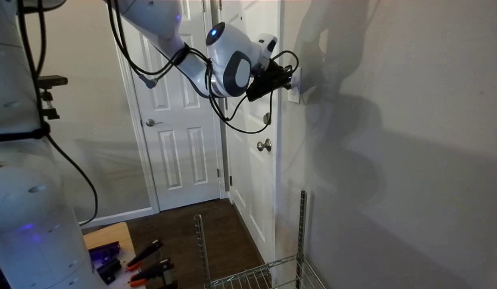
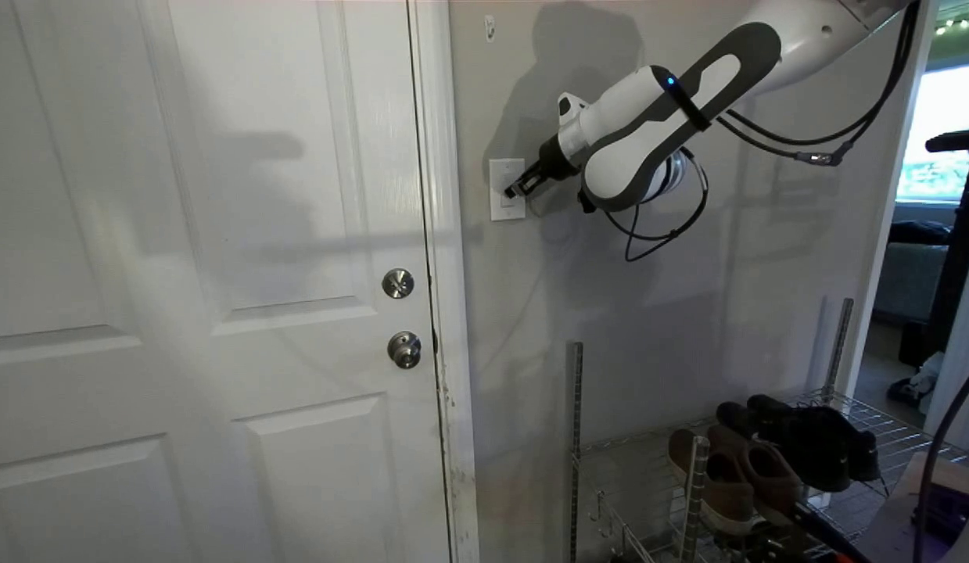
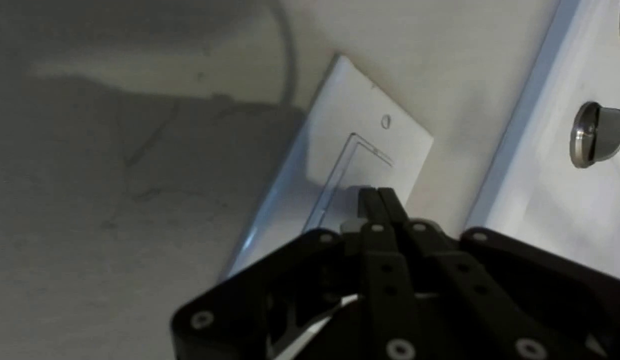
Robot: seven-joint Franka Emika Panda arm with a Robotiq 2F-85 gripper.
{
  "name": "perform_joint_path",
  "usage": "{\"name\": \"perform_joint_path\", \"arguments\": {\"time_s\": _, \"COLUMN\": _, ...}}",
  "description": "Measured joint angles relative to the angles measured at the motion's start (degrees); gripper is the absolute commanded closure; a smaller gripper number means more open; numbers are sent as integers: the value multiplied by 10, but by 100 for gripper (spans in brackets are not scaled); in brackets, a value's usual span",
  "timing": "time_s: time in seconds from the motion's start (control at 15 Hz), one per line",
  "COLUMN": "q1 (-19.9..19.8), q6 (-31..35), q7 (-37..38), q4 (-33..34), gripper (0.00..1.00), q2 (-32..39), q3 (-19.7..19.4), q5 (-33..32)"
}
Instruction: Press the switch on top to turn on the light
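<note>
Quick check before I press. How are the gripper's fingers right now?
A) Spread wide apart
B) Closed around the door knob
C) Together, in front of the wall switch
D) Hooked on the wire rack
C: in the wrist view the gripper has its fingers side by side, their tips in front of the switch.

Shoes (image 2: 773, 467) on a wire rack (image 2: 897, 428).

Switch plate (image 3: 325, 165) is white, gripper (image 3: 379, 191) black, arm (image 2: 629, 98) white with dark-grey patches (image 2: 759, 48) and blue light (image 2: 670, 80), door (image 2: 195, 367) white, knob (image 2: 404, 350) silver, wall (image 1: 424, 100) greyish, floor (image 1: 180, 228) dark brown, shoes (image 2: 728, 499) some brown, some black, clamps (image 1: 153, 271) black-and-orange.
</note>
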Motion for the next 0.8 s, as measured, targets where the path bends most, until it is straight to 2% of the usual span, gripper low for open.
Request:
{"name": "perform_joint_path", "arguments": {"time_s": 0.27, "q1": 38, "q6": 41, "q7": -47, "q4": -5, "gripper": 96, "q2": 12, "q3": -7, "q5": 82}}
{"name": "perform_joint_path", "arguments": {"time_s": 0.8, "q1": 135, "q6": 37, "q7": -229, "q4": 54, "gripper": 97, "q2": 14, "q3": -51, "q5": 304}}
